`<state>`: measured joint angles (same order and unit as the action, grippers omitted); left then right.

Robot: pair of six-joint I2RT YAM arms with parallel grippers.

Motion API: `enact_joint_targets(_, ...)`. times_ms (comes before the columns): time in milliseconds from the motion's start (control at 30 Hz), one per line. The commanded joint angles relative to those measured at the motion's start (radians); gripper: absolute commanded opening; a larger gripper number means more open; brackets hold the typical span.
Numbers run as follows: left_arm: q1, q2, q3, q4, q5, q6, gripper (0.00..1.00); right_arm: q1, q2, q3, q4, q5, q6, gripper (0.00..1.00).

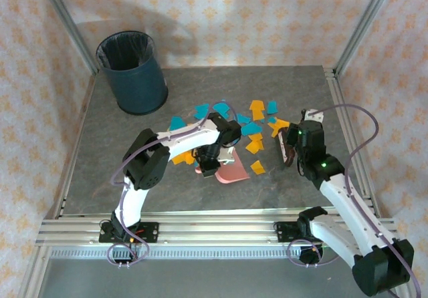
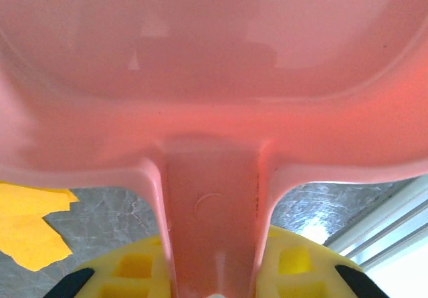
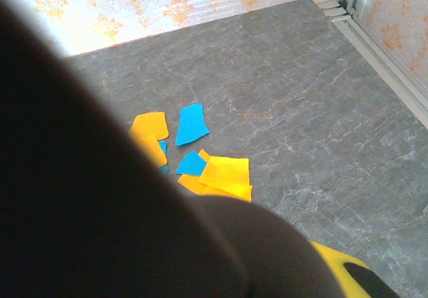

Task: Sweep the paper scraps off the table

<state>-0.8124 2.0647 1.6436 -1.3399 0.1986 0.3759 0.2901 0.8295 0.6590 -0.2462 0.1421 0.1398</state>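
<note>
Sweeping is barely starting: paper scraps (image 1: pixel 253 129) are lying strewn across the middle of the table (image 1: pixel 281 194), as the left gripper (image 1: pixel 207 159) is clamping the pink dustpan (image 1: pixel 231 172) by its handle and the right gripper (image 1: pixel 298 144) a dark brush (image 1: pixel 287 148).

Blue bin (image 1: pixel 132 73) back left — pink dustpan (image 1: pixel 234 173), dark brush (image 1: pixel 287 147) nearer.

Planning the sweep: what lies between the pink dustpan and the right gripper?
Top view: orange and teal paper scraps lie there on the table.

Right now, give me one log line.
left tool: shut on dustpan | right tool: shut on brush | scraps: on table
</note>
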Motion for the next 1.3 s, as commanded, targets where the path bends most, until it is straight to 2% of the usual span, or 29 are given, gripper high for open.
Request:
enact_joint_targets(0, -0.031, -0.031, -0.021, -0.074, 0.005, 0.032, 0.0, 0.004, -0.061, -0.033, -0.009, -0.017, 0.026, 0.0)
enact_joint_targets(467, -0.075, 0.038, 0.032, -0.066, -0.015, -0.022, 0.0, 0.015, -0.11, -0.086, -0.032, -0.16, 0.073, 0.0)
enact_joint_targets(800, -0.077, 0.113, 0.127, -0.071, 0.001, -0.058, 0.0, 0.032, -0.088, -0.105, 0.027, -0.282, 0.109, 0.0)
enact_joint_targets(1100, -0.074, 0.132, 0.135, -0.062, -0.01, -0.077, 0.0, 0.032, -0.07, -0.084, 0.066, -0.39, 0.116, 0.0)
enact_joint_targets(1267, -0.061, 0.115, 0.121, -0.04, -0.022, -0.1, 0.0, 0.031, -0.088, -0.055, 0.062, -0.389, 0.108, 0.0)
